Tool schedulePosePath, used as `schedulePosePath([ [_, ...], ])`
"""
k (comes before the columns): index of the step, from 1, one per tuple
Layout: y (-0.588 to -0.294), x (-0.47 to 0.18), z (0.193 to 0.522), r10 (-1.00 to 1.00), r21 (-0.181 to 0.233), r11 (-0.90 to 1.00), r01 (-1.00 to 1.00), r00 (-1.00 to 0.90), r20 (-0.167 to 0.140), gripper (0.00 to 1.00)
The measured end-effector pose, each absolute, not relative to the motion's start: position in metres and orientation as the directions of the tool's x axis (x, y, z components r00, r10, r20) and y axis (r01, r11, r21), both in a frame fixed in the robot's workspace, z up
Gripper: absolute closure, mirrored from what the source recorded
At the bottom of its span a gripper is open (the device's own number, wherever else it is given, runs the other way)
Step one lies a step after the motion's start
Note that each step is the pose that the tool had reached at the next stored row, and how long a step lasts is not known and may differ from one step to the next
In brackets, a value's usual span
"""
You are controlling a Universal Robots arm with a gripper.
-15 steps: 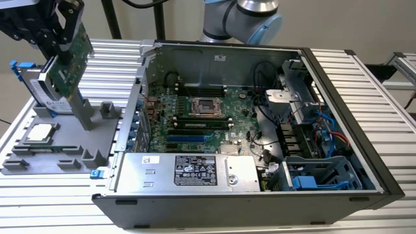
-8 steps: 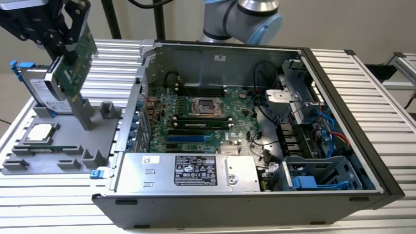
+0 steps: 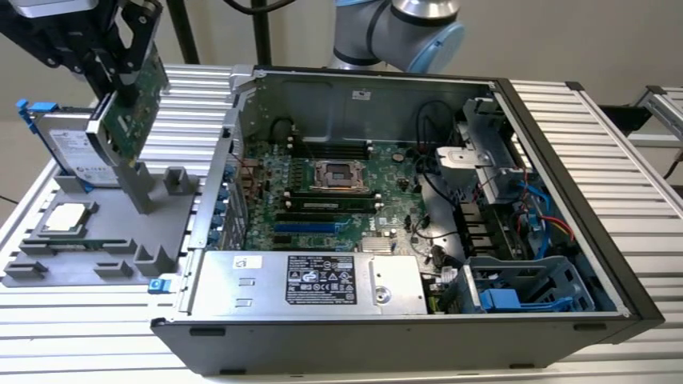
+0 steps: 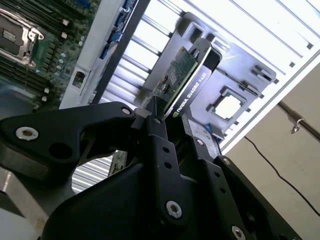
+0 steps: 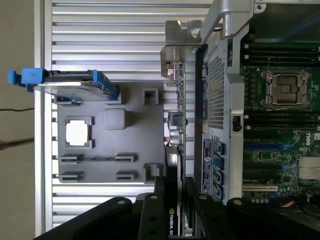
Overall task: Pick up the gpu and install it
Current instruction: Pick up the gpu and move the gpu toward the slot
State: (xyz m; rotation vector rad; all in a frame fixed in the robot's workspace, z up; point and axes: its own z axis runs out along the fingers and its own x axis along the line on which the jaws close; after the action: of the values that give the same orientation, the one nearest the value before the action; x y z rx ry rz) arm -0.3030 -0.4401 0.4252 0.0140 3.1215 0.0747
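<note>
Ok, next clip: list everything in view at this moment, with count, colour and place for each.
gpu: one, green board with silver bracket, held over the tray at the exterior view's left
hard drive: one, silver with blue frame, standing on edge in the tray beside the gpu
CPU chip: one, silver, flat in a tray pocket
tray: one, grey, on the table beside the case
computer case: one, black and grey, open, lying on its side
motherboard: one, green, inside the case
power supply: one, silver, inside the case, side nearest the exterior camera
table: one, silver slats, under everything
arm: one, silver and pale blue, behind the case
claw: one, black, shut on the gpu
</note>
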Motion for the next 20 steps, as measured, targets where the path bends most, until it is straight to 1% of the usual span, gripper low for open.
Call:
schedulePosePath([
  [20, -0.440, -0.281, 0.425, 0.009, 0.048, 0.999, 0.008, -1.000, -0.019, 1.00],
])
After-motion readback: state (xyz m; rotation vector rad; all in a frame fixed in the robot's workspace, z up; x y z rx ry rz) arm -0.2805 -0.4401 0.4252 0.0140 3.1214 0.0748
